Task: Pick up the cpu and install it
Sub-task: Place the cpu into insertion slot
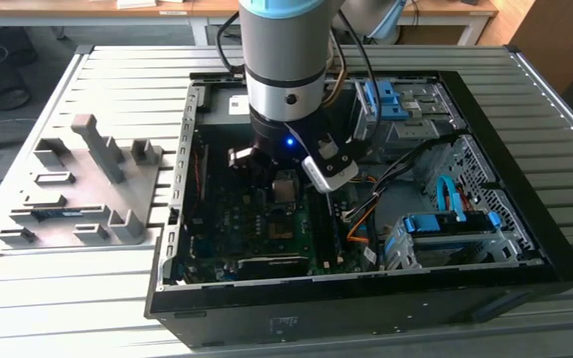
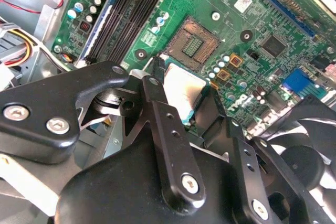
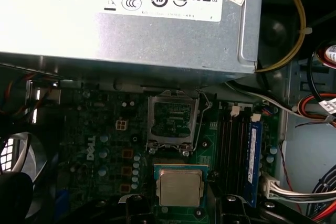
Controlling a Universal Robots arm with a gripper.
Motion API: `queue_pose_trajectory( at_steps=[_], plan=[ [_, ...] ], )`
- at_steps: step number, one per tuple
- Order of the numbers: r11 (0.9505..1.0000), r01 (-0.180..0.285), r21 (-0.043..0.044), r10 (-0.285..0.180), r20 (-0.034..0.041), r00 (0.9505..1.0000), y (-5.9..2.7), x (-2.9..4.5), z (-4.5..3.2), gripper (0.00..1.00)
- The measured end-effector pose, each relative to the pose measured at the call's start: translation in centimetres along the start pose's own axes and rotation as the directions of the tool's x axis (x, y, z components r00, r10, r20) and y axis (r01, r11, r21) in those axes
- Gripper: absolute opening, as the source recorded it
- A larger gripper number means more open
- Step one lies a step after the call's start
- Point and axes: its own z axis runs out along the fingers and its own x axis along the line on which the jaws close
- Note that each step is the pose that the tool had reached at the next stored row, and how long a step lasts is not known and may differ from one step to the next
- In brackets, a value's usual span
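Currently gripper (image 3: 180, 202) is clamped on the cpu (image 3: 180, 186) edges, just beside socket (image 3: 172, 119); any tilt/offset going in prob bends pins.

tool (image 2: 185, 83) holding cpu (image 2: 181, 92), open socket (image 2: 193, 43) nearby

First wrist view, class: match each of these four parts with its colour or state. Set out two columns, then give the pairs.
1 cpu
2 socket
3 power supply
4 memory stick

A blue, in a slot
B grey metal box with a label
C held in the end effector
D empty, contacts bare

Pairs: 1-C, 2-D, 3-B, 4-A
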Motion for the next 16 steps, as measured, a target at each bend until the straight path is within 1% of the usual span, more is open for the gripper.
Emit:
queue_pose_trajectory(
  at_steps=[3,9,10,11,13,14,16],
  plan=[
    [1.0,0.0,0.0001,0.0,-0.0001,1.0,-0.01,0.02,0.3,0.47],
    [1.0,0.0,0.0018,0.0,-0.0002,1.0,-0.24,0.24,1.3,0.47],
    [1.0,0.0,0.0044,0.0,-0.0003,1.0,-0.26,0.29,1.39,0.47],
    [0.9999,0.0,0.012,0.0,-0.0009,1.0,-0.27,0.36,1.42,0.47],
    [0.9995,-0.002,0.0317,0.002,-0.0009,1.0,-0.27,0.48,1.47,0.47],
    [0.9993,-0.005,0.037,0.005,-0.0004,1.0,-0.27,0.52,1.58,0.47],
    [0.9992,-0.014,0.0383,0.014,-0.0005,0.9999,-0.28,0.54,1.93,0.47]
  ],
)
